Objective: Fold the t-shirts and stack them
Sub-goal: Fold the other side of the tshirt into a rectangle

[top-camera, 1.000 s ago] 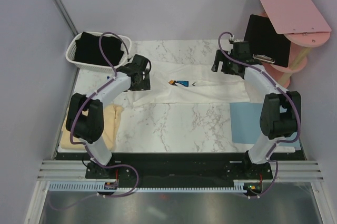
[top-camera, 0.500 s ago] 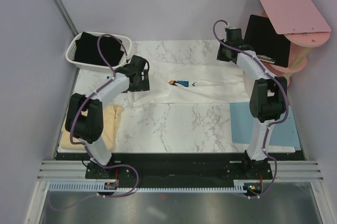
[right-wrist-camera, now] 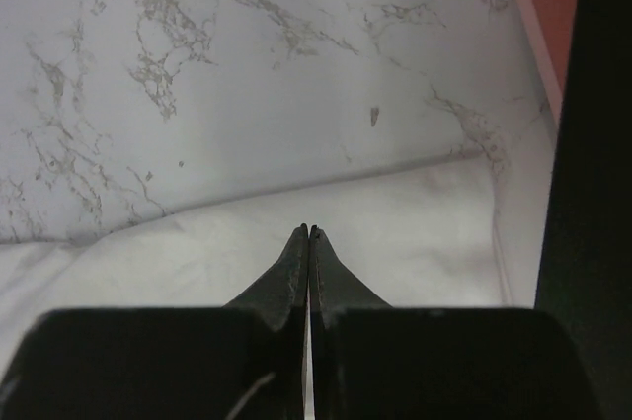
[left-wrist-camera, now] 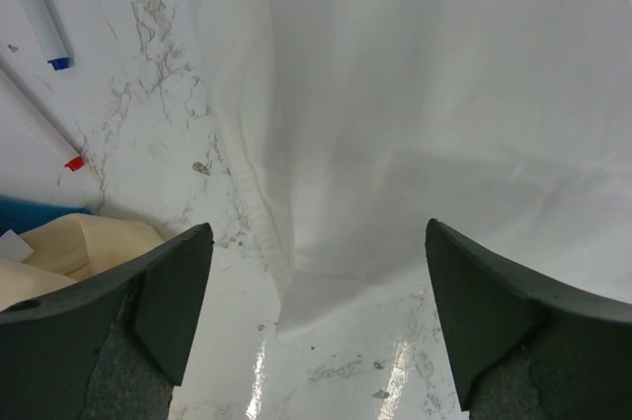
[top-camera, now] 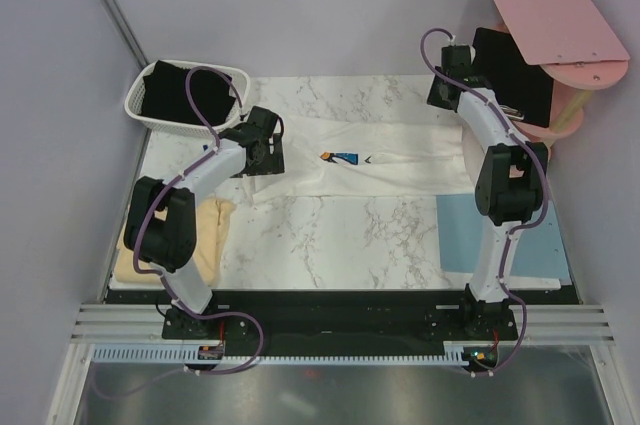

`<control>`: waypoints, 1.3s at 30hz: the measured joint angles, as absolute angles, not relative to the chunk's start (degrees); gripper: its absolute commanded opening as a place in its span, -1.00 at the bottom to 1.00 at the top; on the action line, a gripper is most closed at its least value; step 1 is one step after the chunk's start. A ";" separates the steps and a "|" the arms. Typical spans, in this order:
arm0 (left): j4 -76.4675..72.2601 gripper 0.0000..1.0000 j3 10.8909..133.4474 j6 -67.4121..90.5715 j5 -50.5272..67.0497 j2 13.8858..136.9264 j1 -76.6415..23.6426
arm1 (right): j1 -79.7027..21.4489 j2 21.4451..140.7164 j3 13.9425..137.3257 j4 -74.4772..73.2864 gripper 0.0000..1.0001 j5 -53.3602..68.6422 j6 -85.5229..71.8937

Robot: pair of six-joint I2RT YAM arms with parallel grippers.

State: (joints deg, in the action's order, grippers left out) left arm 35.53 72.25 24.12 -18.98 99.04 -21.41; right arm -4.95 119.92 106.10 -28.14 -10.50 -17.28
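White t-shirt (top-camera: 400, 170) lay under the spread-open left hand (left-wrist-camera: 316, 242), which probably needed to pinch it squarely; the right hand (right-wrist-camera: 309, 242) sat closed, empty.

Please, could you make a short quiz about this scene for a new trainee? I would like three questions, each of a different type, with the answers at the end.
1. True or false: the left claw is shut on the white t-shirt.
2. What lies in the white basket?
A. the black t-shirt
B. the white t-shirt
C. nothing
3. Fill the gap with "open" or "shut": the fingers of the right claw are ___.

Key
1. False. It is open, above the shirt's edge.
2. A
3. shut
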 measured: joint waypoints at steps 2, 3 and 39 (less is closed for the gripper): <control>35.46 0.89 72.20 24.12 -18.94 99.04 -21.41 | -3.66 119.92 105.86 -27.94 -1.00 -10.35 -18.46; 35.40 0.89 72.18 24.12 -18.94 99.04 -21.39 | -3.31 119.92 105.71 -28.01 -1.00 -10.37 -18.52; 35.33 0.90 71.59 24.14 -19.18 99.04 -21.39 | -6.46 110.48 103.50 -27.35 -0.83 -3.49 -16.23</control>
State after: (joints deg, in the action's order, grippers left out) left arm 35.33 71.59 24.14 -19.18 99.04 -21.39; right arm -6.46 110.48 103.50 -27.35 -3.49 -16.23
